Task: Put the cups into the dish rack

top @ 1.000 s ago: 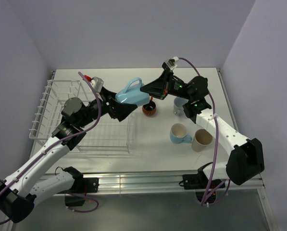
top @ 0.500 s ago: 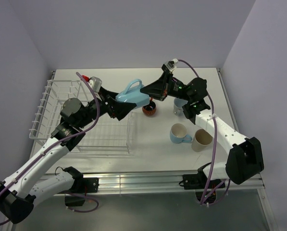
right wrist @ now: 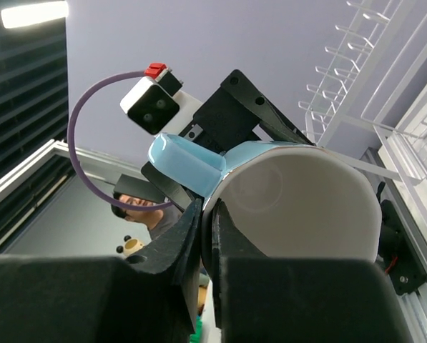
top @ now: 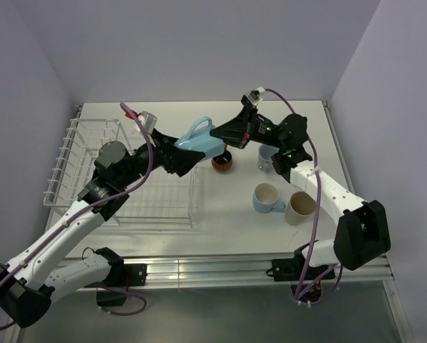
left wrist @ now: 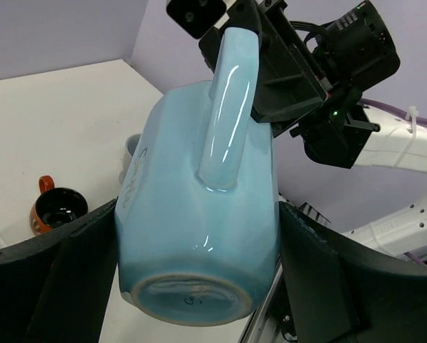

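Holding light blue ceramic mug (top: 199, 141) aloft over white bench (top: 234, 214), beside white wire dish rack (top: 61, 163) | left tool (top: 187, 159): spread wide, clamping its body; right tool (right wrist: 207, 214): nearly closed, pinching its rim

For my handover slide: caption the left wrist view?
Handover: left gripper clasps the blue mug by its sides, right gripper holds its far end; red mug beyond.

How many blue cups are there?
3: one light blue mug held aloft, one on the table beside the cream mug, one partly hidden behind the right arm.
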You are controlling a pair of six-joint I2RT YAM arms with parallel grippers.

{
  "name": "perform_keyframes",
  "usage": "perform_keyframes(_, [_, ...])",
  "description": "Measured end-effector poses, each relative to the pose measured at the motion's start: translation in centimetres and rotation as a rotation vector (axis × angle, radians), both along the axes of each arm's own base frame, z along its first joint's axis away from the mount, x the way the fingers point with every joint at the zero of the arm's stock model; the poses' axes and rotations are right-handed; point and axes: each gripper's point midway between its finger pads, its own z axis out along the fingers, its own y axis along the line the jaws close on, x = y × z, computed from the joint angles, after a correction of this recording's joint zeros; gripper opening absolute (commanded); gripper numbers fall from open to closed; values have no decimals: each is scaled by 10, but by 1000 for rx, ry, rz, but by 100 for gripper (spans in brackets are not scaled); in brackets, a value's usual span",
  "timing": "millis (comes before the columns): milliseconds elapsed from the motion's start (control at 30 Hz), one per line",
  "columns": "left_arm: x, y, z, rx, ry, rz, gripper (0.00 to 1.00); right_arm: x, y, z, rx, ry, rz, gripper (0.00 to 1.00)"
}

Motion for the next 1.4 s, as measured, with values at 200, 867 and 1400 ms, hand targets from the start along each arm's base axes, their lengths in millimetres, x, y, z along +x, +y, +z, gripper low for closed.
perform_keyframes(200, [1,0,-13,31,46,22,0,7,2,-8,-26,-5,-33,34])
perform_keyframes(867, [2,9,-39,100,145,88,0,26,2,-49,-101,8,-155,49])
perform_keyframes(1400, [7,27,-53,160,210,188,0,38,-13,-86,-295,-13,-319,50])
